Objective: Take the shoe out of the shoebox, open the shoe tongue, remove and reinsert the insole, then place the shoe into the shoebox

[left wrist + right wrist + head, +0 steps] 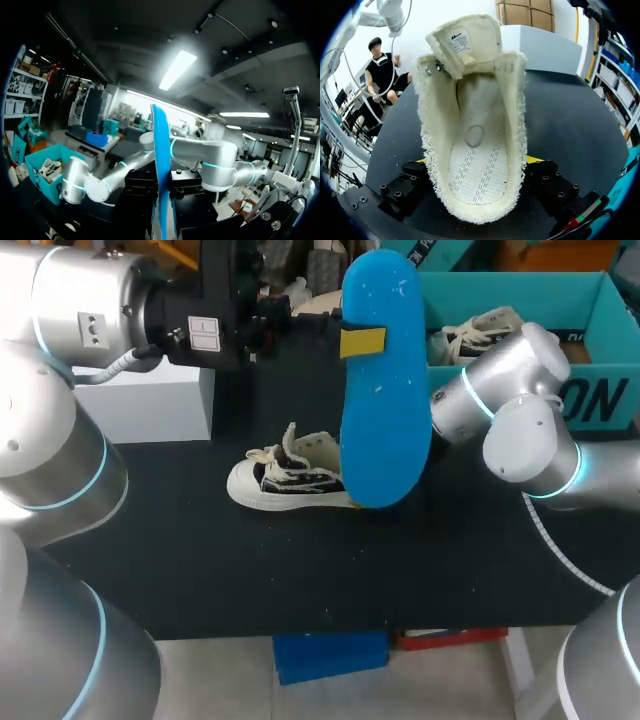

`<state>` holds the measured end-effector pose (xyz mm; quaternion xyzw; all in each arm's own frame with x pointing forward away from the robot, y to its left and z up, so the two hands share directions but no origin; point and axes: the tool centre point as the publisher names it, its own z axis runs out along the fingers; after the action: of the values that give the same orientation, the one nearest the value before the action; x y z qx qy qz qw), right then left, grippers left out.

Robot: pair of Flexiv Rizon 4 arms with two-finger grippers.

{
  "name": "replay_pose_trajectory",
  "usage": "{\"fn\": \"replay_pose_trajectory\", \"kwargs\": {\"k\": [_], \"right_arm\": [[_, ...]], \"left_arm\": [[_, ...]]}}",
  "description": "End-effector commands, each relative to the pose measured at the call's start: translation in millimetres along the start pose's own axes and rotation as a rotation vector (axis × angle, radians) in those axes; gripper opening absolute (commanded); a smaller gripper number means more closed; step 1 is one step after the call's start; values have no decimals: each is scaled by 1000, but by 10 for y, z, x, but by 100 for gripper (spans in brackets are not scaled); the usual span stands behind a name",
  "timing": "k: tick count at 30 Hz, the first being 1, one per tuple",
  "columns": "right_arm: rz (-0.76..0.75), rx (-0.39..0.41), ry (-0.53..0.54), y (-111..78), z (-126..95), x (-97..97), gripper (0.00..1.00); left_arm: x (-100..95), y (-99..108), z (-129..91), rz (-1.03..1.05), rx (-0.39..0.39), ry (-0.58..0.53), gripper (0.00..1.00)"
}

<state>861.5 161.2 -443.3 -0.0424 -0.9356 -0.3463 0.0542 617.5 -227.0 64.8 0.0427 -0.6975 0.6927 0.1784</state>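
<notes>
On the black desk (200, 570), the shoe (290, 478) stood on its sole, tongue folded open, with the right tool (476, 161) clamped on its heel end. Beside it, the left tool (362, 342) gripped the blue insole (385, 430) upright. The teal shoebox (520, 288) behind held another shoe (480, 330).

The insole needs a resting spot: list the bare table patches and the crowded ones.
Bare: the wide front strip of the table between the shoe and the near edge, and the patch between shoe and white box. Crowded: around the insole and right arm, and by the shoebox.
</notes>
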Motion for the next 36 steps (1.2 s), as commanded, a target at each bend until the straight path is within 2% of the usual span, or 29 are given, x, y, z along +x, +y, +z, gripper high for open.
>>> {"fn": "replay_pose_trajectory", "kwargs": {"k": [1,2,3,9,18,36], "right_arm": [[52,326,26,-15,110,16,29],[50,343,30,-3,125,23,96],[48,360,31,6,132,28,100],[61,445,1,52,133,61,100],[83,513,-65,67,69,139,100],[45,557,-116,154,-54,168,100]], "left_arm": [[8,9,11,-1,-1,-4,0],[8,9,11,-1,-1,-4,0],[8,9,11,-1,-1,-4,0],[8,9,11,-1,-1,-4,0],[8,9,11,-1,-1,-4,0],[8,9,11,-1,-1,-4,0]]}}
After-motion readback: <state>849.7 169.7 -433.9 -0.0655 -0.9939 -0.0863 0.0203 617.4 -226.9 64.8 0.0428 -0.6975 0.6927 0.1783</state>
